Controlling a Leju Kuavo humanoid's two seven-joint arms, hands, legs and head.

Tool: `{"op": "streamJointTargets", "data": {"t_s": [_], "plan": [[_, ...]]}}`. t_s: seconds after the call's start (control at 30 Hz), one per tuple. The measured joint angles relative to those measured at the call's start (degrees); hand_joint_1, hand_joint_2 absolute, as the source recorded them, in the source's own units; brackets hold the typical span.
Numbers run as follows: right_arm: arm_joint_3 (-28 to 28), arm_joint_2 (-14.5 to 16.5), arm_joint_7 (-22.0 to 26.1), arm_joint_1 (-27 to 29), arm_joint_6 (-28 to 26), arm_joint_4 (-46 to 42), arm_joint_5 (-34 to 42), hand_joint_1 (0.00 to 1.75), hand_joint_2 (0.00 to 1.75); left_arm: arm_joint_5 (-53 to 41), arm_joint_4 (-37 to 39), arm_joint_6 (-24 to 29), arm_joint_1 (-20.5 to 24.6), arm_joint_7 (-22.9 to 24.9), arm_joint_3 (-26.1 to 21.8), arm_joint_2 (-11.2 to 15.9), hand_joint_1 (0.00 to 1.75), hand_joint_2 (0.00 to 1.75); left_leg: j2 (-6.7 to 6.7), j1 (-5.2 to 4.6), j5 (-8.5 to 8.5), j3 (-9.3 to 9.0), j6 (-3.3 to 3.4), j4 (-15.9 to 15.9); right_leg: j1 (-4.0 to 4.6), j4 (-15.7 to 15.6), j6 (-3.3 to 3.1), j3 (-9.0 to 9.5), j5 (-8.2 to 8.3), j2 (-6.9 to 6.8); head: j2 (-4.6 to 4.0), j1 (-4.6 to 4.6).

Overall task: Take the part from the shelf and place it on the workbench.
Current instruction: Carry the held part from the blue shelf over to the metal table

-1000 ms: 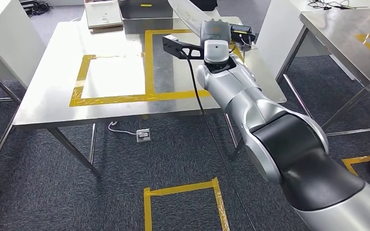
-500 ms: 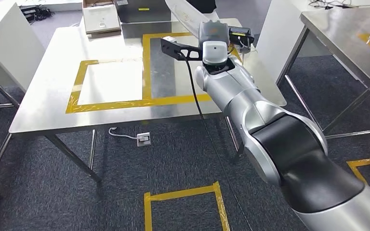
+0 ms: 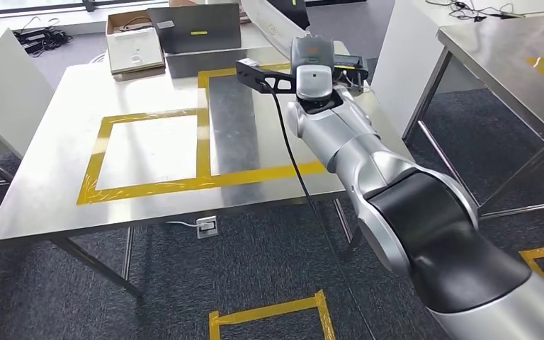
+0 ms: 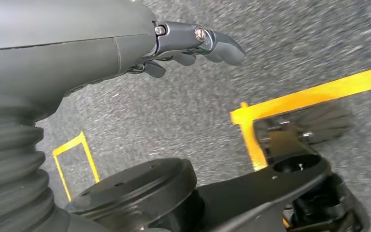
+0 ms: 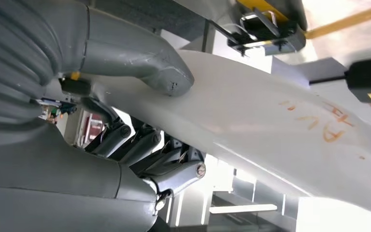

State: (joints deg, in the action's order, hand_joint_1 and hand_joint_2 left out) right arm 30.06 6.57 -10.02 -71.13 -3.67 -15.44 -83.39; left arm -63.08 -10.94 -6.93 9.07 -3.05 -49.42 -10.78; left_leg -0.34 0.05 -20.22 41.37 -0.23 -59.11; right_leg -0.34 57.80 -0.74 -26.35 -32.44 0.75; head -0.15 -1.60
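The right hand (image 5: 140, 121) grips the part (image 5: 290, 130), a long white blade-shaped panel with orange marking: thumb pressed on 1 face, dark fingers curled under the other. In the head view the part (image 3: 273, 25) extends beyond the wrist, its long axis running up and away to the left, above the far right portion of the workbench (image 3: 57, 191). The yellow tape outline (image 3: 205, 127) lies below and left of the held part. The left hand (image 4: 193, 46) hangs over the floor, fingers loosely curled, holding nothing. Judgement: placement rests with the right arm alone; lowering leftward appears required.
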Motion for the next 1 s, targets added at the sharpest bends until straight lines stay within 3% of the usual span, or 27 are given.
{"op": "streamJointTargets", "data": {"t_s": [0.03,0.1,0.17,0.2,0.27,0.3,0.33,0.37,0.43,0.47,0.5,0.63,0.77,1.0], "plan": [[-0.03,0.05,0.00,0.03,0.01,0.02,-0.01,1.62,1.75,-0.01,0.02,-0.05,-0.03,0.00,0.00,0.04,0.00,1.75,-0.04,-0.15,1.65,-0.20,0.22,0.92,0.07,-0.17,0.33,0.28,-0.51,0.12,0.00,0.01],[-0.15,0.10,-0.04,-0.06,0.04,-0.10,0.01,1.62,1.75,-0.08,0.01,-0.15,0.12,-0.02,0.00,0.01,0.00,1.75,-0.11,-0.11,1.30,-0.67,0.73,0.83,0.03,-0.77,1.00,0.72,-1.25,0.19,0.00,-0.03],[-0.28,0.01,-0.05,-0.29,0.04,-0.26,-0.01,1.62,1.75,-0.21,-0.06,-0.15,0.34,-0.11,0.00,0.01,0.00,1.75,-0.13,0.09,0.59,-1.20,1.45,1.08,-0.11,1.29,1.67,-0.19,-2.59,-0.03,0.00,-0.14],[-0.33,-0.05,-0.03,-0.34,0.05,-0.32,-0.02,1.62,1.75,-0.26,-0.09,-0.15,0.48,-0.15,0.00,0.01,0.00,1.75,-0.12,0.20,0.21,-1.52,1.72,1.19,-0.16,4.35,1.98,-1.96,-3.84,-0.17,0.00,-0.21],[-0.38,-0.23,-0.02,-0.06,0.13,-0.31,-0.08,1.62,1.75,-0.35,-0.09,-0.15,0.70,-0.16,0.00,-0.02,0.00,1.75,-0.14,0.21,-0.57,-2.04,1.98,1.22,-0.19,12.83,2.37,-7.58,-6.29,-0.31,0.00,-0.31],[-0.42,-0.33,-0.03,0.30,0.18,-0.30,-0.12,1.62,1.75,-0.40,-0.08,-0.15,0.68,-0.13,0.00,-0.03,0.00,1.75,-0.20,0.21,-0.96,-2.39,1.98,1.20,-0.21,15.94,2.45,-10.11,-6.54,-0.32,0.00,-0.32],[-0.47,-0.44,-0.05,0.68,0.23,-0.28,-0.17,1.62,1.75,-0.46,-0.07,-0.15,0.58,-0.09,0.00,-0.04,0.00,1.75,-0.29,0.21,-1.37,-2.83,1.95,1.15,-0.23,17.07,2.46,-11.77,-5.57,-0.33,0.00,-0.34],[-0.56,-0.54,-0.05,0.93,0.26,-0.28,-0.24,1.62,1.75,-0.52,-0.06,-0.15,0.48,-0.04,0.00,-0.05,0.00,1.75,-0.39,0.21,-1.78,-3.32,1.87,1.05,-0.25,15.76,2.41,-12.30,-3.30,-0.35,0.00,-0.35],[-0.78,-0.66,-0.05,0.95,0.28,-0.28,-0.41,1.62,1.75,-0.58,-0.05,-0.15,0.38,0.01,0.00,-0.10,0.00,1.75,-0.55,0.19,-2.55,-4.22,1.58,0.77,-0.25,8.27,2.16,-10.82,2.79,-0.43,0.00,-0.36],[-0.86,-0.70,-0.03,0.82,0.31,-0.29,-0.51,1.62,1.75,-0.61,-0.06,-0.15,0.45,0.01,0.00,-0.12,0.00,1.75,-0.63,0.09,-2.93,-4.47,1.32,0.55,-0.15,4.59,1.95,-9.73,4.91,-0.48,0.00,-0.35],[-0.92,-0.70,0.01,0.70,0.35,-0.30,-0.60,1.62,1.75,-0.63,-0.07,-0.15,0.54,0.01,0.00,-0.14,0.00,1.75,-0.67,-0.03,-3.24,-4.58,1.10,0.37,-0.12,2.16,1.73,-8.93,6.04,-0.50,0.00,-0.32],[-1.01,-0.60,0.03,0.56,0.44,-0.32,-0.79,1.62,1.75,-0.67,-0.08,-0.15,0.65,0.12,0.00,-0.10,0.00,1.75,-0.63,-0.31,-3.75,-4.80,1.37,0.39,0.06,0.80,1.19,-8.26,6.29,-0.39,0.00,-0.29],[-1.05,-0.47,0.21,0.59,0.49,-0.32,-1.01,1.62,1.75,-0.68,-0.08,-0.15,0.74,0.38,0.00,-0.11,0.00,1.75,-0.47,-0.28,-3.45,-5.16,0.70,0.86,0.10,0.82,0.81,-8.25,6.29,-0.16,0.00,-0.28],[-1.07,-0.41,0.35,0.87,0.58,-0.32,-1.34,1.62,1.75,-0.89,-0.09,-0.15,0.74,0.14,0.02,-0.10,0.00,1.75,-0.47,-0.52,-4.01,-5.12,1.24,0.65,-0.16,0.60,1.10,-8.07,6.08,-0.21,0.00,-0.28]]}}
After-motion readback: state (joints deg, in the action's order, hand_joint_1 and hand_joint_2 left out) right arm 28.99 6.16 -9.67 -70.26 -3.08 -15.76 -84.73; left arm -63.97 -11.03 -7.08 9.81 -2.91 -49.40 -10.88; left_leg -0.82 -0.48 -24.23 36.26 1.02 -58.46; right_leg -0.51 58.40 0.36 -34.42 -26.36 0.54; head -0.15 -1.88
